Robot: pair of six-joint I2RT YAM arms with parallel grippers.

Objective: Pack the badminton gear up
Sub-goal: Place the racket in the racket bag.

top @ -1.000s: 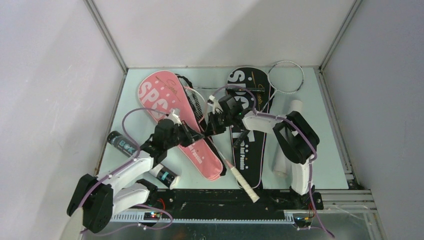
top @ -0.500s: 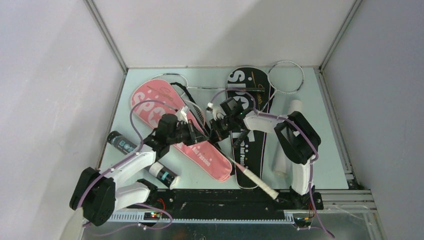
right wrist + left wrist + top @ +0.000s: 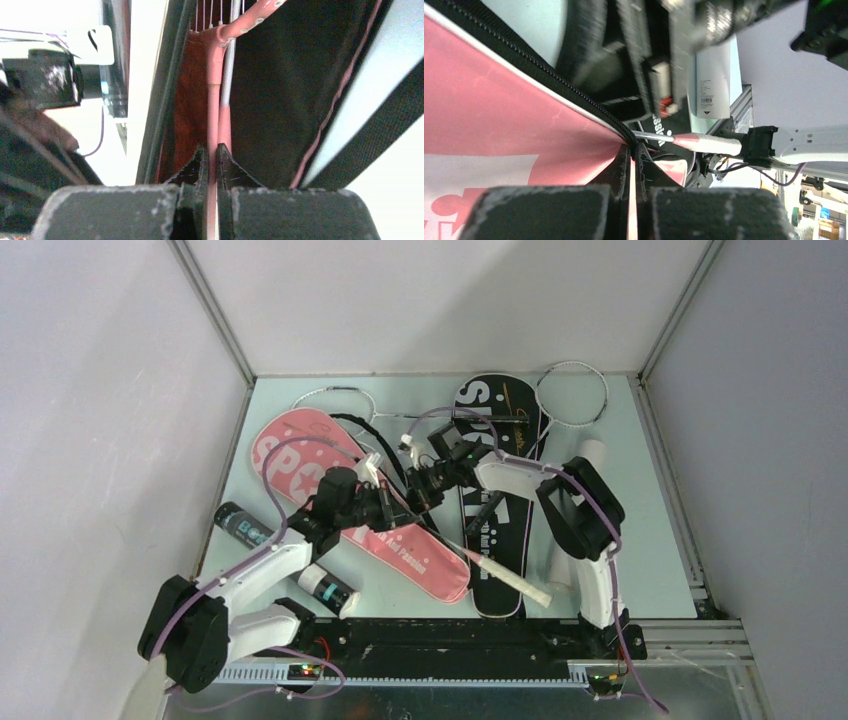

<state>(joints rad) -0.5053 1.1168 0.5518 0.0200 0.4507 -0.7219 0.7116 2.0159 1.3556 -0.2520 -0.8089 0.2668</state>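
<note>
The pink "SPORT" cover (image 3: 300, 465) lies slanted at centre left. My left gripper (image 3: 388, 510) is shut on its zippered edge, with pink fabric pinched between the pads in the left wrist view (image 3: 635, 156). My right gripper (image 3: 418, 498) is shut on the pink racket's shaft (image 3: 213, 100) just below the throat. The racket's head is hidden inside the cover. Its white-wrapped handle (image 3: 510, 578) sticks out toward the front over the black "SPORT" cover (image 3: 497, 410). A white racket head (image 3: 572, 395) lies at the back right.
Another thin white racket frame (image 3: 335, 400) lies behind the pink cover. A black and white shuttle tube lies at the front left. A white tube (image 3: 578, 520) lies on the right, partly behind the right arm. Walls close in the back and both sides.
The pink cover has slid and turned to the left. The pink racket's head has gone inside it, and its handle has swung right and back. Both grippers kept their holds.
</note>
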